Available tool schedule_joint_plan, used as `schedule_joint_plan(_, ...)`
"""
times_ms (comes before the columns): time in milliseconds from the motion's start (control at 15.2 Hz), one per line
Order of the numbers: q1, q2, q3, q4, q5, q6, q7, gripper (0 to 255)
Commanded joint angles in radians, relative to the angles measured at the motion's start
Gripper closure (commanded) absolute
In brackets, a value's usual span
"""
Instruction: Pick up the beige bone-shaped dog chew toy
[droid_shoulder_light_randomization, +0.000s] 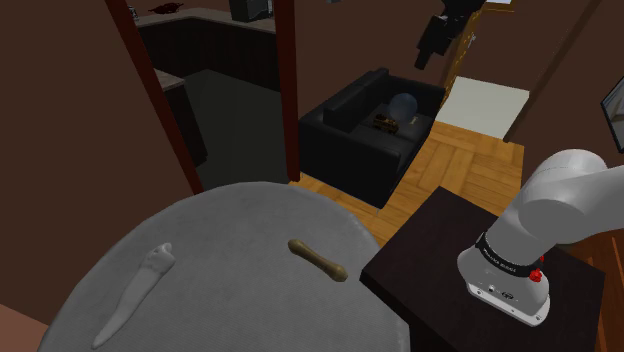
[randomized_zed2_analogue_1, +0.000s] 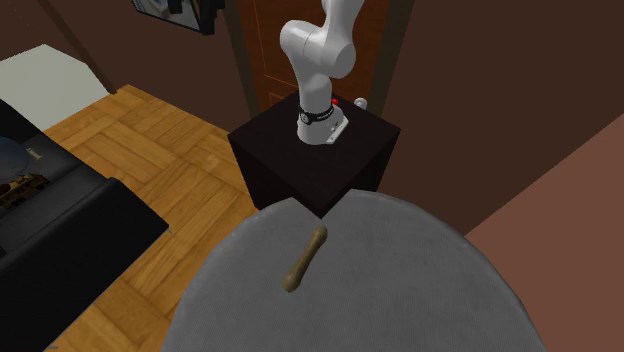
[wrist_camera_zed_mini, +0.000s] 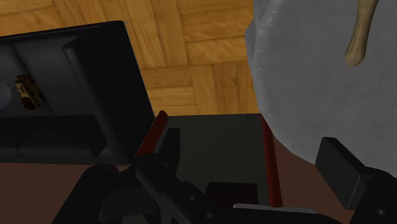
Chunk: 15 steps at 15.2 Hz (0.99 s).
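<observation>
Nearest you in the shoulder view, the round grey desk (droid_shoulder_light_randomization: 250, 215) carries the beige bone-shaped chew toy (droid_shoulder_light_randomization: 318, 259). It lies flat near the edge that faces the dark stand (droid_shoulder_light_randomization: 435, 245). A pale, long, tapering object (droid_shoulder_light_randomization: 135, 292) lies well apart from it, toward that view's left. The white arm's base (droid_shoulder_light_randomization: 505, 285) sits on the stand, just beside the desk. Beyond them lies the parquet floor (droid_shoulder_light_randomization: 480, 165), then a black armchair (droid_shoulder_light_randomization: 365, 140) with a small yellow-brown item (droid_shoulder_light_randomization: 384, 123) on its seat. Your jaws hang high above that far area, well apart from the toy; in the wrist view they stand wide apart and hold nothing.
</observation>
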Motion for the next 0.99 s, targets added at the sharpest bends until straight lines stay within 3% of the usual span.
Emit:
schedule_joint_plan(0, 0.0, 0.0, 0.0, 0.0, 0.0, 0.0, 0.0, 0)
schedule_joint_plan(924, 0.067, 0.114, 0.184, -0.297, 0.08, 0.349, 0.163, 0)
